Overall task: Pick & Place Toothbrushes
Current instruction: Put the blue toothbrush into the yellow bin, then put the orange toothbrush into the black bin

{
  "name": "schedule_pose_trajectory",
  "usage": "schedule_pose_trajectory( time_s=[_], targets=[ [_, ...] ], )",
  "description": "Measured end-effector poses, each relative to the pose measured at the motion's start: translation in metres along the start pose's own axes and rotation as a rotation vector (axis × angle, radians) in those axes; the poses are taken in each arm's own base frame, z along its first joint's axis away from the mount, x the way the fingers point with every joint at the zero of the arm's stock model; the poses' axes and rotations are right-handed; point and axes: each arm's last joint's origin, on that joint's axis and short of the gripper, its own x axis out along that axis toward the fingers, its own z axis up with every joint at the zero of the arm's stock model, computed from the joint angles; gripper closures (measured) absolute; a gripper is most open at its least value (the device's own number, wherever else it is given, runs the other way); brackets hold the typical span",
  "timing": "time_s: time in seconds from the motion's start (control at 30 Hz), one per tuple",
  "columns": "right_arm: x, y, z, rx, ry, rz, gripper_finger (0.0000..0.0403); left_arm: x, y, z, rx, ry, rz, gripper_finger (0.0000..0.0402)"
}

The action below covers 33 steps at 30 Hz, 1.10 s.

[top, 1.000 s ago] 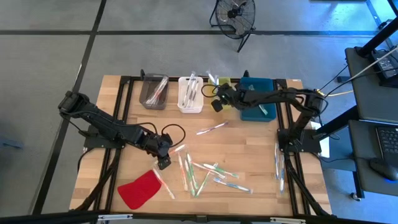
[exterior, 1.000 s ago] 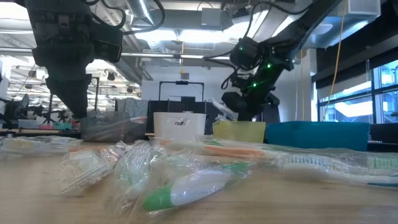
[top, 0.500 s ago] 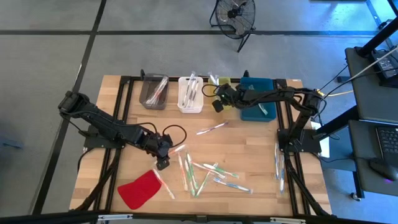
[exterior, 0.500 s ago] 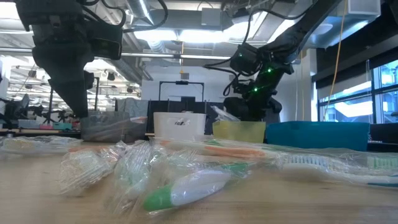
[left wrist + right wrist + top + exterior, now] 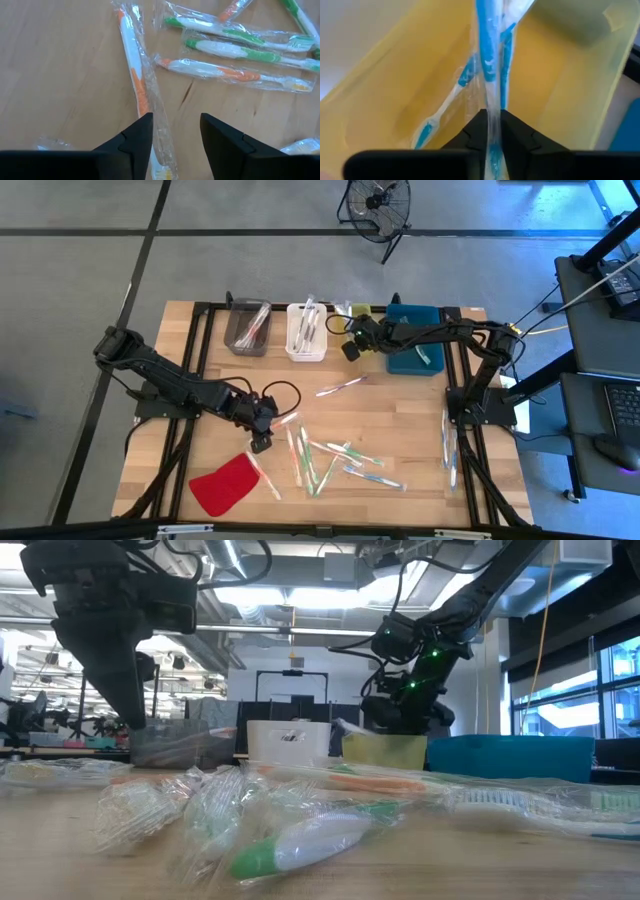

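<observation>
Several wrapped toothbrushes (image 5: pixel 330 458) lie scattered on the table's near middle. One purple one (image 5: pixel 340 386) lies apart, farther back. My left gripper (image 5: pixel 175 145) hovers open over the pile's left edge, and an orange-and-white wrapped toothbrush (image 5: pixel 135 75) lies on the wood just ahead of its fingers. My right gripper (image 5: pixel 490 125) is over the yellow bin (image 5: pixel 395 75) at the table's far edge, shut on a blue wrapped toothbrush (image 5: pixel 487 30). Another blue toothbrush (image 5: pixel 437 117) lies inside that bin. My right gripper pinches the blue wrapped toothbrush between its two fingers, on the stretch of handle (image 5: pixel 487 95) beside the fingertips. The fingers slant down from above and lie along the brush. The brush is lifted clear, and its free end points into the yellow bin.
A grey bin (image 5: pixel 247 327), a white bin (image 5: pixel 306 332), the yellow bin (image 5: pixel 358 312) and a blue bin (image 5: pixel 412 340) stand in a row along the far edge. A flat red piece (image 5: pixel 225 483) lies at the near left. More toothbrushes (image 5: pixel 450 445) lie by the right edge.
My right gripper has come down a little toward the yellow bin, still shut, and the blue toothbrush has sunk with it toward the bin's rim.
</observation>
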Motion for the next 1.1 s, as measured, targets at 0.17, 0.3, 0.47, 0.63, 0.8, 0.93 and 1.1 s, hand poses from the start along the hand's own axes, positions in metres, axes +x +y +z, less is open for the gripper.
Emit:
schedule_pose_trajectory(
  time_s=[0.17,0.3,0.47,0.63,0.8,0.93,1.1],
  targets=[
    [0.0,0.0,0.0,-0.014,-0.004,-0.007,0.031,0.0,0.001,-0.001,0.001,0.005,0.005,0.0207],
    [-0.005,-0.001,0.003,-0.043,-0.018,0.003,0.0278,0.0,0.002,-0.002,-0.043,0.021,0.02,0.0176],
    [-0.023,-0.004,0.011,-0.034,-0.058,0.019,0.025,0.0,0.005,-0.004,-0.141,0.051,0.04,0.0153],
    [-0.047,-0.011,0.018,-0.042,-0.088,0.031,0.0237,0.0,0.005,-0.005,-0.155,0.048,0.053,0.0151],
    [-0.075,-0.021,0.02,-0.04,-0.095,0.033,0.0242,0.007,0.006,-0.006,-0.144,0.051,0.089,0.0151],
    [-0.095,-0.029,0.021,-0.037,-0.107,0.037,0.0257,0.016,0.004,-0.005,-0.112,0.075,0.12,0.0151],
    [-0.113,-0.036,0.02,-0.032,-0.118,0.042,0.0276,0.029,-0.007,-0.002,-0.039,0.104,0.138,0.0151]
  ],
)
